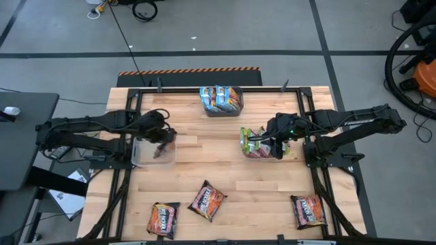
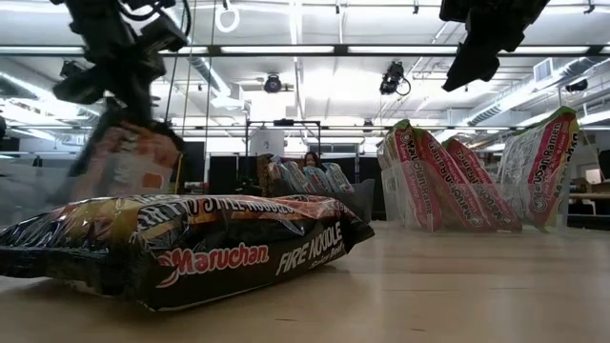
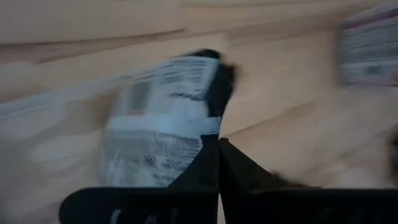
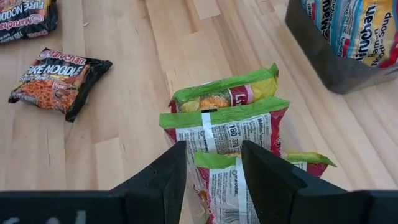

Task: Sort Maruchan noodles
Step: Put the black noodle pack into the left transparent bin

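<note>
Left of centre, we see the left tool clenched on a dark packet above a clear tub; right tool released over green packets. Three packets lie along the surface at the bottom.

This is a robotics lab or workshop set in an open office-like hall. A wooden table stands on a grey concrete floor marked with dark lines, with striped hazard tape along its far edge. Cables trail across the floor. Across the table, long ceiling lights and exposed pipes hang overhead.
</note>
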Available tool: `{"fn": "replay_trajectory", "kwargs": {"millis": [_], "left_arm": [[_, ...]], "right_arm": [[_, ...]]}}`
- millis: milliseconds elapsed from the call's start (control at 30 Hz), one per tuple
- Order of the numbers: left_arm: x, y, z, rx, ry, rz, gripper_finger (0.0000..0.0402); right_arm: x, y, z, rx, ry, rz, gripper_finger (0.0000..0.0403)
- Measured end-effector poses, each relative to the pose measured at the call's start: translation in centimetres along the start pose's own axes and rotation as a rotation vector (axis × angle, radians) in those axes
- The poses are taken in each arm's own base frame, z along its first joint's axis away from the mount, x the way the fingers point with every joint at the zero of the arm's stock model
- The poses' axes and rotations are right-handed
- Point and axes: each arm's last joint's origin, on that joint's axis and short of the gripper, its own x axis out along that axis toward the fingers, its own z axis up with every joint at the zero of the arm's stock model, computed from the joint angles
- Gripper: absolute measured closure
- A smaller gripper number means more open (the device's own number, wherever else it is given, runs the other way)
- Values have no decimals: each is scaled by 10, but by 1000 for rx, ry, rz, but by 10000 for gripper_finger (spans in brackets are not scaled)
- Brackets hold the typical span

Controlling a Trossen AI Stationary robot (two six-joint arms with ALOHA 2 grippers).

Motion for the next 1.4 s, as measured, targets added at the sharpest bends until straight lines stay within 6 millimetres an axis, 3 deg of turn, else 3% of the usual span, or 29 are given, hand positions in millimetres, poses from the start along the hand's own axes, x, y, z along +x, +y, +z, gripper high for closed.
{"fn": "replay_trajectory", "kwargs": {"millis": [133,467,800,1400], "left_arm": [[0,-5,2,-1,-17,-56,402],[5,-4,2,3,-36,-4,399],[27,-22,-7,10,-17,-10,396],[31,-35,-12,79,-33,-102,278]], "right_arm": [[0,0,0,-1,0,-2,243],[1,-5,3,22,-13,-20,243],[3,-7,7,39,-48,-22,243],[6,-5,12,35,-75,-4,243]]}}
